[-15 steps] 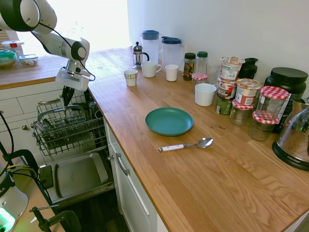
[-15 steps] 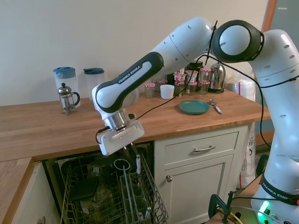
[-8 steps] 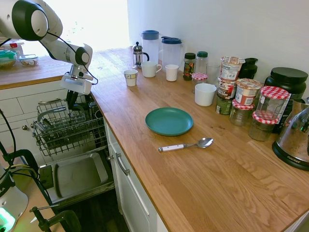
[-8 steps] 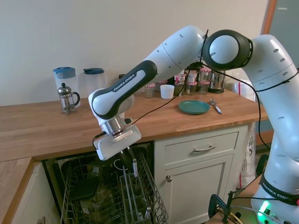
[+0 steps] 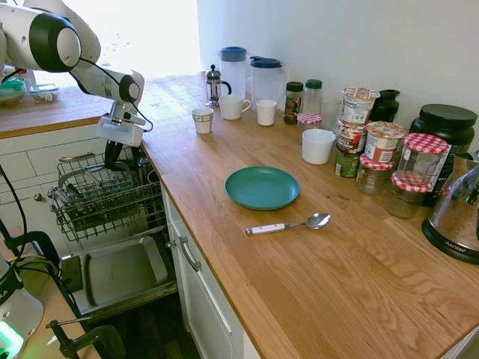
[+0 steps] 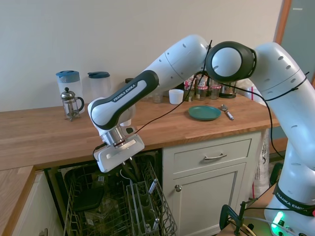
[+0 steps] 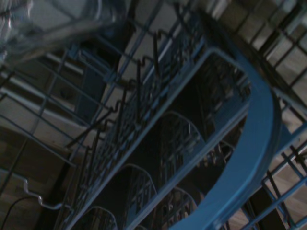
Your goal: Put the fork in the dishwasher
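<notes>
Here the hand (image 6: 129,169) hangs over the dishwasher (image 6: 142,206) rack beside the wooden countertop (image 5: 299,247), its fingers nearly closed.

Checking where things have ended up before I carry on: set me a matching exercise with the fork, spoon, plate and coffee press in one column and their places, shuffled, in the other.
Things:
1. fork
2. spoon
3. plate
4. coffee press

Places:
A. at the back by the wall, next to the blue-lidded jugs
B. leaning in the rack of the dishwasher
C. mid-counter, teal, nothing on it
D. lying flat on the counter, between the plate and the front edge

Pairs: 1-B, 2-D, 3-C, 4-A
</notes>
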`<state>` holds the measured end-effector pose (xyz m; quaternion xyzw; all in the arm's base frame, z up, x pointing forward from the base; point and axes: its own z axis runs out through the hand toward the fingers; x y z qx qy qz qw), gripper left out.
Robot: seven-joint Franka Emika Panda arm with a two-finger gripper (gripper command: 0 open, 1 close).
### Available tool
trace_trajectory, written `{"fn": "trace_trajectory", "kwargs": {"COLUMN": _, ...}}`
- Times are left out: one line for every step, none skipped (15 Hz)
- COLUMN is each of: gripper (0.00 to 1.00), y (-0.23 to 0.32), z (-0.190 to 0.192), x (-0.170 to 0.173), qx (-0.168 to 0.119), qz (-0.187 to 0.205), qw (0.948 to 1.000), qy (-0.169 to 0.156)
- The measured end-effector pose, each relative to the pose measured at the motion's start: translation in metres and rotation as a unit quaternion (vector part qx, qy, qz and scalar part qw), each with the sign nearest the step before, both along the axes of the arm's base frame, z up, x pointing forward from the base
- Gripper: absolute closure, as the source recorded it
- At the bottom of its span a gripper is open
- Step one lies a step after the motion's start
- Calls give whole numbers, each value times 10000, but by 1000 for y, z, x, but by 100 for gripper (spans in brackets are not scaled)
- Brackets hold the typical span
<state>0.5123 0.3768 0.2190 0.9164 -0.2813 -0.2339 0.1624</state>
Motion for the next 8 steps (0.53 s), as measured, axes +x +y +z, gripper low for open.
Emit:
{"fn": "trace_trajectory", "kwargs": {"gripper": 0, "y": 0, "z": 1, "x": 1, "qx": 3, "qz": -3, "qw": 10000, "qy": -14}}
{"fn": "trace_trajectory", "kwargs": {"gripper": 0, "y": -1, "z": 0, "x": 2, "qx": 0, "qz": -12, "qw": 10000, "qy": -20}}
{"fn": "trace_trajectory", "kwargs": {"gripper": 0, "y": -1, "z": 1, "x": 3, "qx": -1, "qz": -18, "qw": 10000, "qy": -27}}
{"fn": "trace_trajectory", "kwargs": {"gripper": 0, "y": -1, "z": 2, "x": 4, "qx": 7, "qz": -23, "qw": 10000, "qy": -42}}
{"fn": "trace_trajectory", "kwargs": {"gripper": 0, "y": 0, "z": 4, "x": 6, "qx": 24, "qz": -27, "qw": 10000, "qy": -68}}
{"fn": "trace_trajectory", "kwargs": {"gripper": 0, "y": 0, "z": 7, "x": 7, "qx": 42, "qz": -29, "qw": 9999, "qy": -96}}
{"fn": "trace_trajectory", "kwargs": {"gripper": 0, "y": 1, "z": 12, "x": 8, "qx": 57, "qz": -29, "qw": 9999, "qy": -126}}
{"fn": "trace_trajectory", "kwargs": {"gripper": 0, "y": 2, "z": 17, "x": 8, "qx": 77, "qz": -23, "qw": 9998, "qy": -164}}
